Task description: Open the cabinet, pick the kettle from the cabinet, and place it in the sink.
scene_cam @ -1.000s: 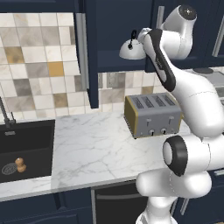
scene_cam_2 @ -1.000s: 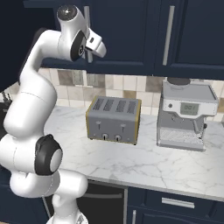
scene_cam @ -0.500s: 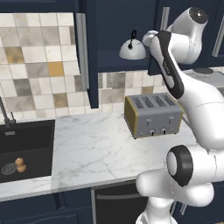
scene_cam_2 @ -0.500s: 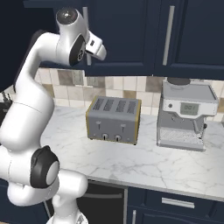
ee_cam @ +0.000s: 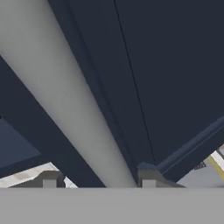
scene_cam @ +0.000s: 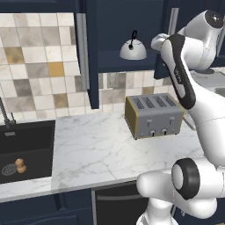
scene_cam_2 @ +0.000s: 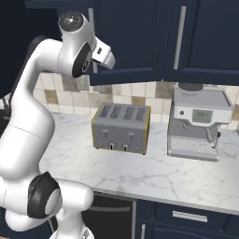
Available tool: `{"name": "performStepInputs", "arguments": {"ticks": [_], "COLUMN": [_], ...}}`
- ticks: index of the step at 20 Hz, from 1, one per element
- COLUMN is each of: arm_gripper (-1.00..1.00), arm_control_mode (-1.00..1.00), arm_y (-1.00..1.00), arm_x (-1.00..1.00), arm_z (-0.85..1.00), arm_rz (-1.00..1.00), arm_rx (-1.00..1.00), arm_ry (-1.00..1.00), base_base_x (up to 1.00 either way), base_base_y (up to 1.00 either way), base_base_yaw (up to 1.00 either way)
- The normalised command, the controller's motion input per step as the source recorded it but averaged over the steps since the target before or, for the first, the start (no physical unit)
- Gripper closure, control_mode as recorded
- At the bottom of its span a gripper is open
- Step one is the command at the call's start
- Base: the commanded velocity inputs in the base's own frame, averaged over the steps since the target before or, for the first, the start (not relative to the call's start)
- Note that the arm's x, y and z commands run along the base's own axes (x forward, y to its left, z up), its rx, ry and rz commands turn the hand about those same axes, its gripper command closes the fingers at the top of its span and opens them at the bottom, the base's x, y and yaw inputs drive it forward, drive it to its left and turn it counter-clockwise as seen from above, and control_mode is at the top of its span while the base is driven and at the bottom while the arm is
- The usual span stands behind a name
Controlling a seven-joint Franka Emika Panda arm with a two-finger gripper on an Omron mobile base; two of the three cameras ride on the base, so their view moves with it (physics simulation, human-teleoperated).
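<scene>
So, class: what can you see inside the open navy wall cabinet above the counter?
The kettle sits on the cabinet shelf. The open door and the robot arm cover the rest.

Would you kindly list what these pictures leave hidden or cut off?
- Gripper: hand view shows just the finger tips either side of the silver bar handle; contact cannot be judged.
- Small silver-white dome kettle: left base view, far side concealed.
- Black rectangular sink: left base view, cut by the left edge.
- Navy wall cabinet: top cropped in the right base view.

Arm raised high, end effector [ee_cam: 98, 180] tilted, fingers [ee_cam: 51, 178] spread apart.
</scene>
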Motion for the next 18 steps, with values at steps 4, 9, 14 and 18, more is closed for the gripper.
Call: {"name": "performStepInputs", "arguments": {"ticks": [4, 9, 14, 18], "arm_gripper": [1.00, 1.00, 1.00, 1.00], "arm_control_mode": [-1.00, -1.00, -1.00, -1.00], "arm_y": [-0.11, -0.13, -0.17, -0.05], "arm_x": [-0.52, -0.52, -0.52, -0.45], "arm_z": [-0.03, -0.01, 0.00, 0.00], "arm_rz": [0.00, 0.00, 0.00, 0.00], "arm_rx": [0.02, 0.02, 0.05, 0.02], "arm_ry": [0.00, 0.00, 0.00, 0.02], "base_base_x": [0.00, 0.00, 0.00, 0.00], "base_base_y": [0.00, 0.00, 0.00, 0.00], "base_base_yaw": [0.00, 0.00, 0.00, 0.00]}}
